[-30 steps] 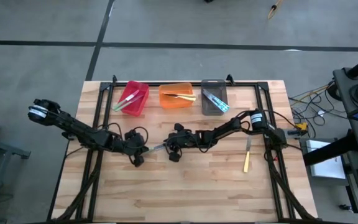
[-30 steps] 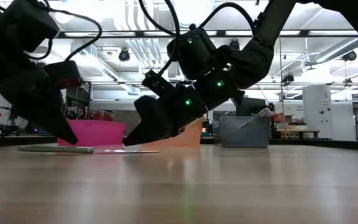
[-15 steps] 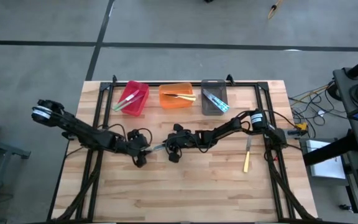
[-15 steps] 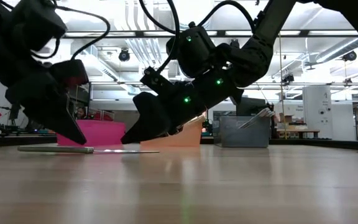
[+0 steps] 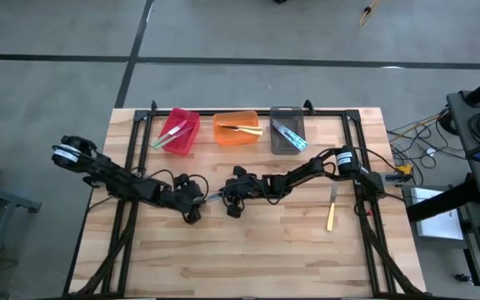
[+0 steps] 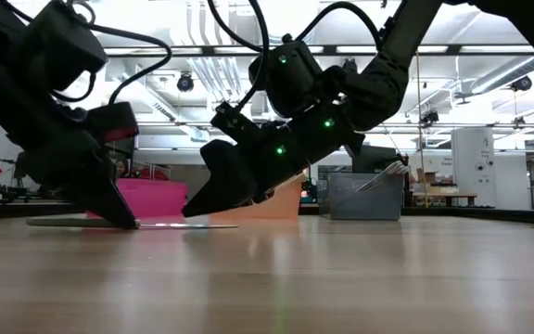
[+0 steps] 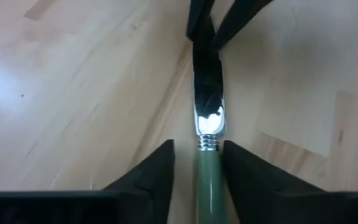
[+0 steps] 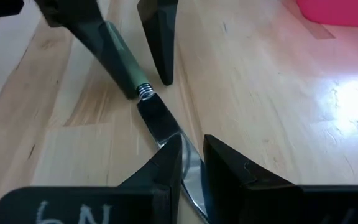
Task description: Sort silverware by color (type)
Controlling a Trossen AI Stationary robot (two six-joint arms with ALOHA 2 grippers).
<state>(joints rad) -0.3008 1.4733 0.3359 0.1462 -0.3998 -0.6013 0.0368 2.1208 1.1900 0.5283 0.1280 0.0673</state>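
Three bins (image 5: 237, 129) line the table's (image 5: 248, 258) far edge; a knife (image 5: 211, 198) lies at centre, another utensil (image 5: 331, 215) near the right edge.

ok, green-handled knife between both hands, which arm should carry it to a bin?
Probably the left. The left hand straddles the green handle of the knife, fingers open either side. The right hand only hovers over the blade tip, a poorer hold for carrying.

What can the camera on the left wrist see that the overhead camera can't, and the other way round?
Only the left wrist view shows the left gripper open, straddling the knife's green handle. Only the overhead view shows the three bins, the yellow-handled utensil and both arms. Both show the green-handled knife on the table.
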